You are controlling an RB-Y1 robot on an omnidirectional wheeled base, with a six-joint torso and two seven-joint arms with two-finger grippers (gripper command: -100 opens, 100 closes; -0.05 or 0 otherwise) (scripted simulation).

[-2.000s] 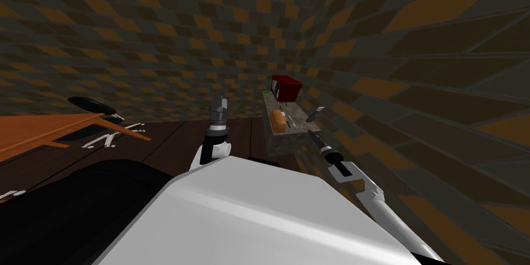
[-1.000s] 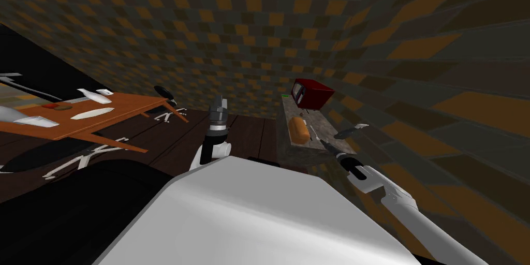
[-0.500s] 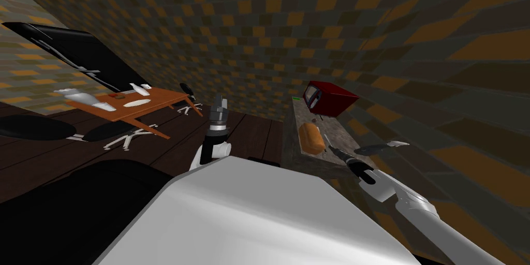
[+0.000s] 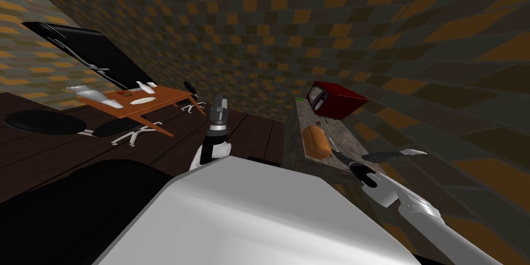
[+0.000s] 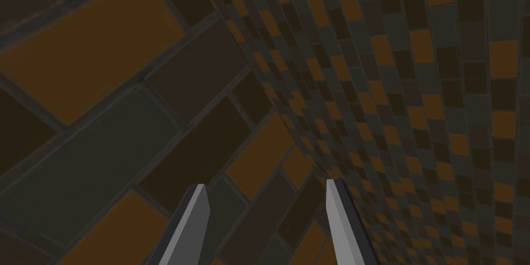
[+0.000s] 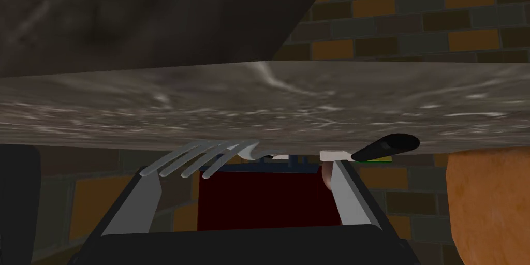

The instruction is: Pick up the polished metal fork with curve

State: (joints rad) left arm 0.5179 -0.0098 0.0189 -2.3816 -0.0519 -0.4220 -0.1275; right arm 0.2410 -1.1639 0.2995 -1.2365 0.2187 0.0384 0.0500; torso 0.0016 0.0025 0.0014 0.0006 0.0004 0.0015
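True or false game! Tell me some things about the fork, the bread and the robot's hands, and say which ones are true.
1. The right gripper is open, with the fork at its fingertips. True.
2. The left gripper holds a knife. False: it is open and empty.
3. The box beyond the fork is red. True.
4. The bread loaf sits on the floor. False: it lies on the grey counter.

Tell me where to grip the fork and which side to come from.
Grip the fork at its neck, just behind the tines, pinching the narrow sides. It lies flat on the counter, tines toward the open right gripper, handle running away toward the red box, with the loaf beside it. So likely come in low from the tine end, along its length.
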